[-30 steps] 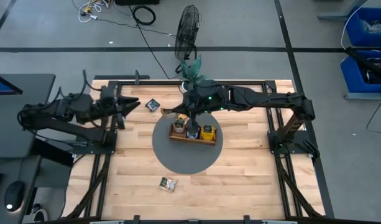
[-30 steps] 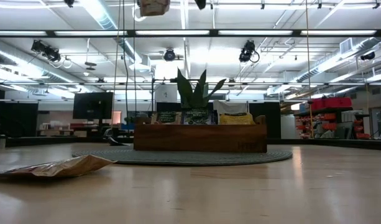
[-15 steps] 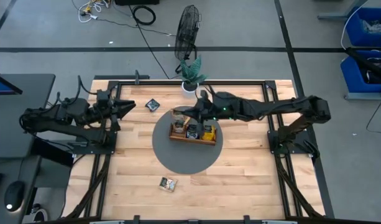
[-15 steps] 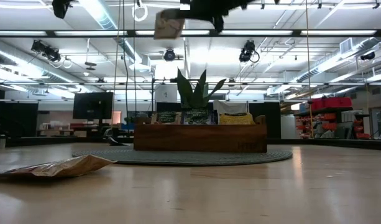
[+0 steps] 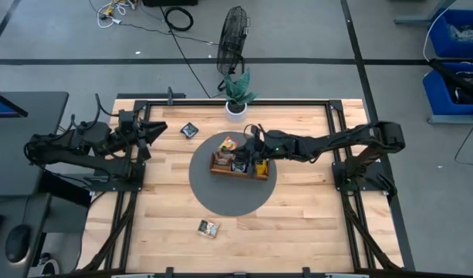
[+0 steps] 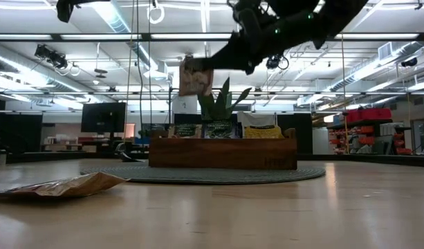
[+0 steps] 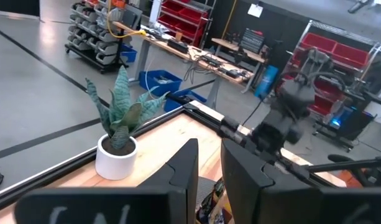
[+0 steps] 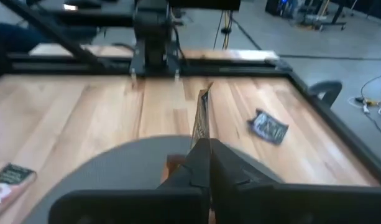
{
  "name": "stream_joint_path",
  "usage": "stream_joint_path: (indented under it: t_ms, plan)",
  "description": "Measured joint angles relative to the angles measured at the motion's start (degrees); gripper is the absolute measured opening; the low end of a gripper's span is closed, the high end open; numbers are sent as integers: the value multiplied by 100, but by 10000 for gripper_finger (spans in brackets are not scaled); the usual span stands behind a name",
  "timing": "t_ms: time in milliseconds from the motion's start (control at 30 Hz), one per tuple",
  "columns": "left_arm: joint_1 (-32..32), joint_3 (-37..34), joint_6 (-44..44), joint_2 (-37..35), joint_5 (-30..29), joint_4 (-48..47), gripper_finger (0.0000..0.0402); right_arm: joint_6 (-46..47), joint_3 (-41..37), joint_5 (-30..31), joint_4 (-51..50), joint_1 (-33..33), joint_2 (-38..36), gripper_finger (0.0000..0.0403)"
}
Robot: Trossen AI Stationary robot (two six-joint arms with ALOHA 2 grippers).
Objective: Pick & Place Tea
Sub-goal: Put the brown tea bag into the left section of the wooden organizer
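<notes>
We see the right gripper (image 5: 238, 144) clamped on an orange-yellow tea sachet (image 5: 228, 144), held edge-on btwn its fingers (image 8: 199, 163) in the right wrist view. In the low view the sachet (image 6: 196, 77) hangs in the air above the wooden tray (image 6: 222, 153), over its left end, not touching it. From above, gripper & sachet sit over the tray's (image 5: 240, 168) left-rear corner, w/ the right arm stretched across from the table's right side.

The tray stands on a round grey mat (image 5: 232, 193) mid-table and already holds several sachets upright in its compartments; we think dark, teal and yellow ones, but they're too small to sort w/ certainty.

Loose sachets elsewhere: a dark one (image 5: 190, 130) on the wood near the table's rear, left of the mat, and a pale one (image 5: 208, 228) toward the front edge, well apart from the tray. A flat brownish packet (image 6: 63, 185) lies close to the low camera.

The left gripper (image 5: 160, 128) hovers at the table's left-rear, near the dark sachet but not touching; its fingers (image 7: 184, 171) stand a little apart w/ nothing btwn them.

A potted plant (image 5: 236, 93) sits at the table's rear edge, behind the mat.
</notes>
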Motion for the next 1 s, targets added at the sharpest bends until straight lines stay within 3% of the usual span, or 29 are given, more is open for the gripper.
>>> stream_joint_path:
  t_ms: [267, 1000]
  plan:
    - [2, 0, -40, 3, -175, 1, 71, 7, -7, 292, 332, 17, 583, 0]
    - [2, 0, -149, 3, -221, -49, 71, 26, -2, 275, 1179, -7, 1521, 0]
